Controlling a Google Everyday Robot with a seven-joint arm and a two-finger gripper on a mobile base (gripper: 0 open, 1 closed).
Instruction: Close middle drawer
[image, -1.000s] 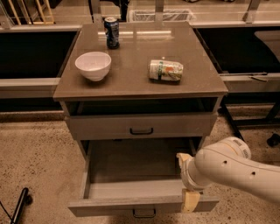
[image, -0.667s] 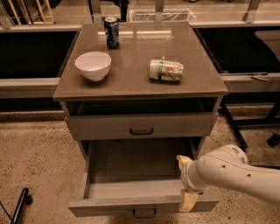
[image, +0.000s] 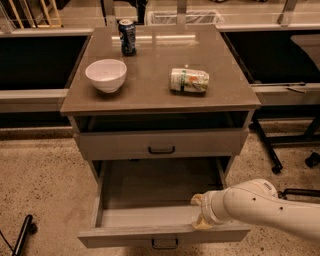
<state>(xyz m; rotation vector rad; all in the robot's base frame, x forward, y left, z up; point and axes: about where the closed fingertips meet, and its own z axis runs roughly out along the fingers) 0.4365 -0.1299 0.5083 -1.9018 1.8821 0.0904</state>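
The middle drawer (image: 150, 187) is pulled far out of the cabinet, and its empty grey inside shows. Its flat front (image: 125, 236) is at the bottom edge of the view, with a small dark bar handle (image: 165, 244). My gripper (image: 196, 212) is at the end of the white arm (image: 265, 207) that comes in from the right. It is over the drawer's front right corner, just behind the front panel. Its two tan fingers (image: 196, 199) stand apart, holding nothing. The lower finger is at the front panel's top edge.
The upper drawer (image: 161, 143) sits above, with a dark gap over it. On the cabinet top stand a white bowl (image: 106, 74), an upright dark can (image: 127, 36) and a green can on its side (image: 188, 80). A black stand foot (image: 23, 234) is on the floor at left. Dark frame legs with wheels (image: 272, 155) are at right.
My arm and gripper have moved left along the drawer's front edge, further over the drawer. The drawer has not visibly moved.
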